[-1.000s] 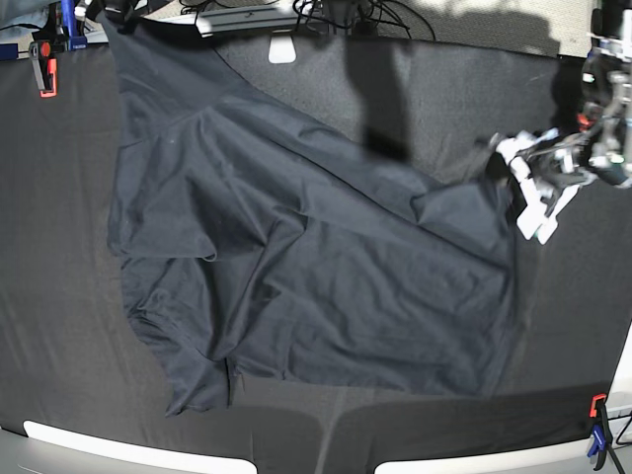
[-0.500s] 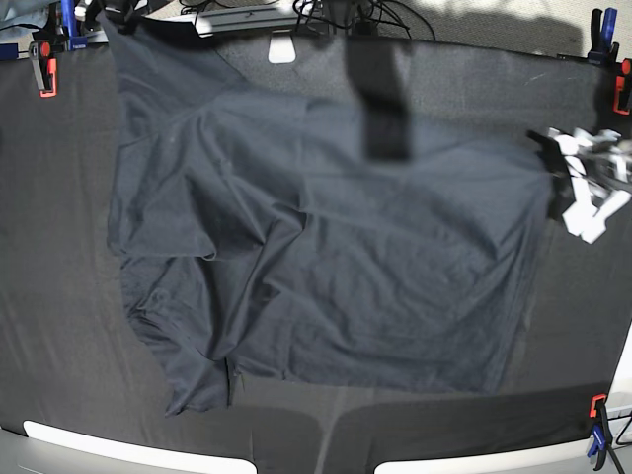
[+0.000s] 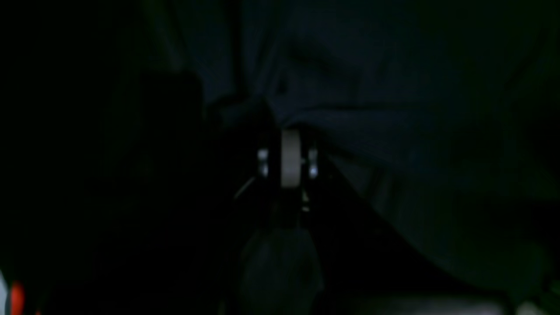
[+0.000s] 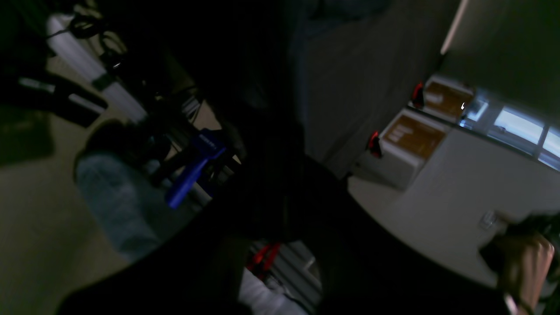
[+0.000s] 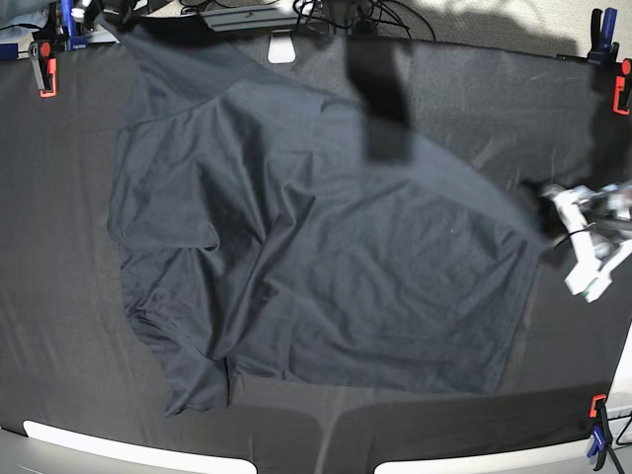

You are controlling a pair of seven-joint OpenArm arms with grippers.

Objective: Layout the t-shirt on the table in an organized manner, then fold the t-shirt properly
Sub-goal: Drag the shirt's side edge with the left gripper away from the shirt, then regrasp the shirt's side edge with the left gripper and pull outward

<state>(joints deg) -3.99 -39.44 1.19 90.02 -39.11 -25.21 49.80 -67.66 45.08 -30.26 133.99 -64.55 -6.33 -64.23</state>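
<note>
The dark grey t-shirt (image 5: 326, 257) lies spread over the black table (image 5: 494, 99), stretched on a diagonal from the far left corner to the right side. My left gripper (image 5: 546, 209), white-fingered, is at the right and shut on the shirt's right corner. In the left wrist view the closed fingers (image 3: 289, 144) pinch the fabric (image 3: 393, 109). The shirt's far left corner rises to the top left edge of the base view, where my right gripper holds it. The right wrist view shows dark cloth (image 4: 271, 188) and the room beyond, with the fingers lost in shadow.
Red clamps (image 5: 45, 74) and blue clamps (image 5: 67, 20) hold the cloth at the far left, others (image 5: 623, 84) at the far right, one (image 5: 597, 415) at the near right. Cables (image 5: 346, 15) run along the back edge. A dark vertical band (image 5: 380, 99) crosses the far middle.
My left gripper has moved right and toward the near edge, pulling the shirt's right corner with it. The shirt is stretched wider and flatter, its upper edge now taut.
</note>
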